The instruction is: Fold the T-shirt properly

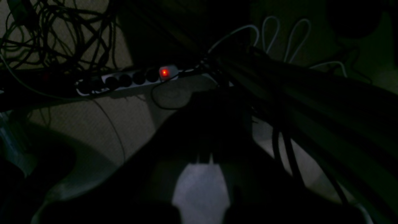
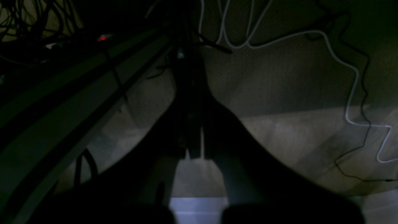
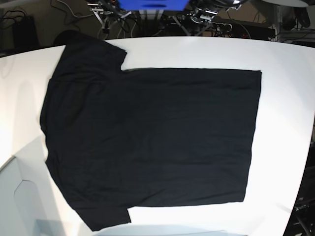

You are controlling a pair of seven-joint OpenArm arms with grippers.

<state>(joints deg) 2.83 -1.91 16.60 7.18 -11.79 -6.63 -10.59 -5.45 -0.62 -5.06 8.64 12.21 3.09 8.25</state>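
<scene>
The T-shirt [image 3: 147, 137] lies spread flat on the white table [image 3: 288, 98] in the base view, plain black side up. Its hem is at the right and its sleeves are at the upper left and lower left. No print shows. Both grippers appear at the top of the base view. In the left wrist view my left gripper [image 1: 205, 157] is a dark silhouette with fingertips together, holding nothing. In the right wrist view my right gripper [image 2: 194, 155] looks the same, tips together and empty. Both wrist views are dark, face the floor, and show no shirt.
A white power strip [image 1: 127, 79] with a red light and tangled black cables lies on the floor. A white cable [image 2: 351, 93] snakes across the floor. A dark table frame crosses both wrist views. A blue object [image 3: 152, 5] and equipment sit behind the table's far edge.
</scene>
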